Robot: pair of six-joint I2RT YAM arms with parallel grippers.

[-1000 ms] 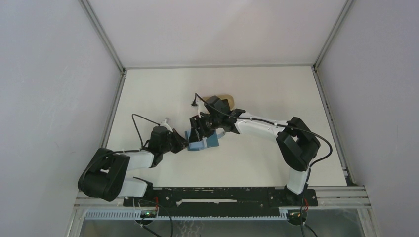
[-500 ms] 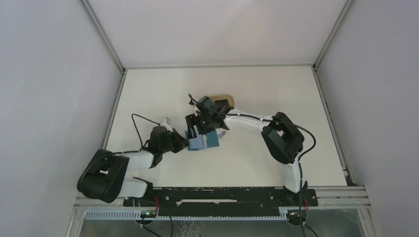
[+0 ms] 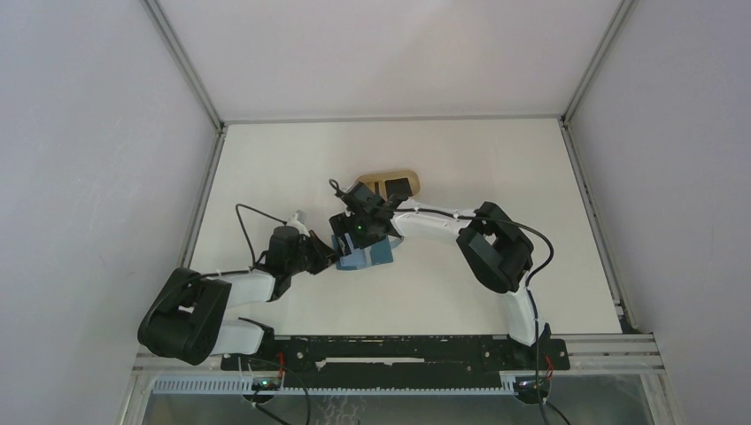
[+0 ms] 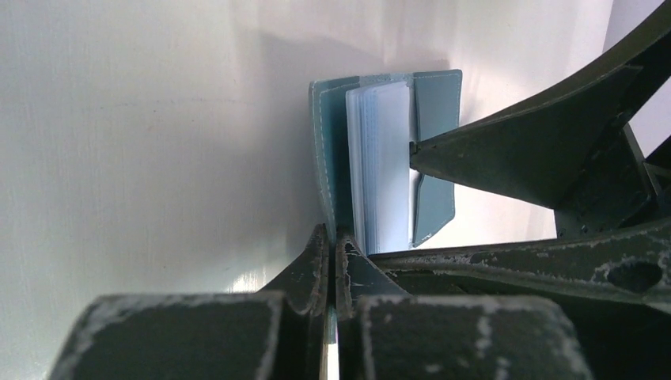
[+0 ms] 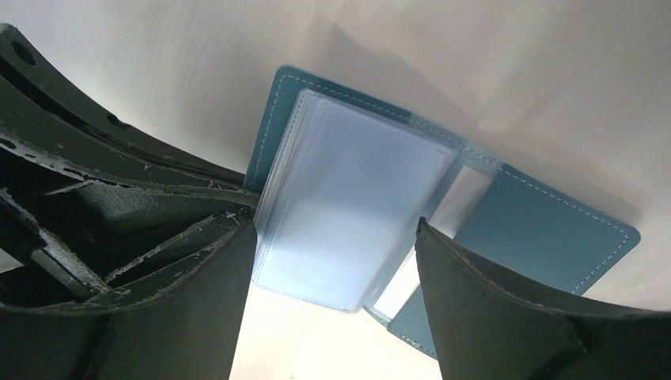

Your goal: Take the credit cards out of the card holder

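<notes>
Two hands, left (image 4: 332, 241), right (image 5: 336, 237), at card holder (image 5: 554, 233)

Behind the card holder (image 3: 367, 257), the tray (image 3: 412, 180); at its left, left end effector (image 3: 334, 258).

This looks like a robotics lab test cell rather than a lived-in room. A white tabletop (image 3: 443, 301) is boxed in by plain grey panels (image 3: 97, 133) set in aluminium framing (image 3: 181, 62). The left arm (image 3: 230, 288) and right arm (image 3: 496, 257) are bolted to a black rail (image 3: 390, 350) at its near edge, with cables (image 3: 252, 212) running loose.
</notes>
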